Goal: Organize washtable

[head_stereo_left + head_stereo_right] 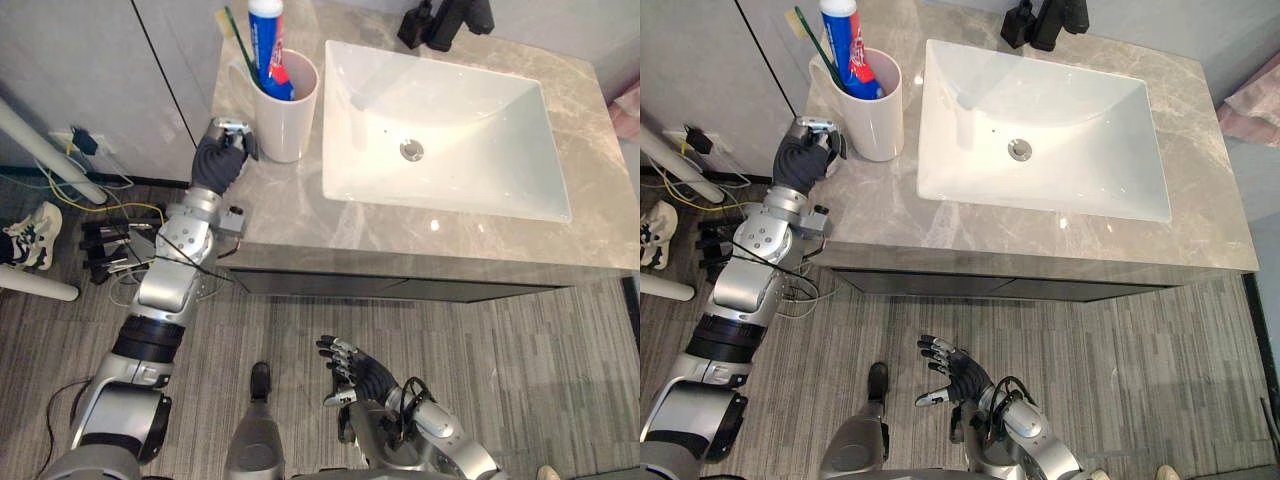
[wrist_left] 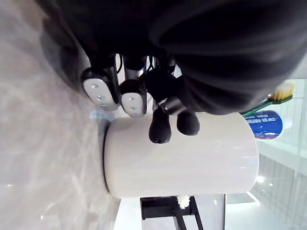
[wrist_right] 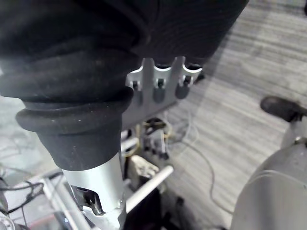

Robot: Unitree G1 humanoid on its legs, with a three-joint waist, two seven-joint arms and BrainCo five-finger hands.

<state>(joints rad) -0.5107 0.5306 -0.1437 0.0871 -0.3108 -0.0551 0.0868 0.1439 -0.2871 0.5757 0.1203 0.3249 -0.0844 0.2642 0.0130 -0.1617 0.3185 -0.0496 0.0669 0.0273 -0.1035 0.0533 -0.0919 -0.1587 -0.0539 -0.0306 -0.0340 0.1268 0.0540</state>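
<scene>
Left hand, fingers curled, seems to touch the glossy white round cup, likely slippery and fragile; grasp mid-wall.

Bathroom: white rectangular basin sits in grey marble-look counter, black tap behind, white cup holds green toothbrush.

White cup stands upright on worktop, left of basin, holding toothpaste tube and toothbrush. Left hand just beside cup, fingers curled. Right hand above floor, fingers spread.
</scene>
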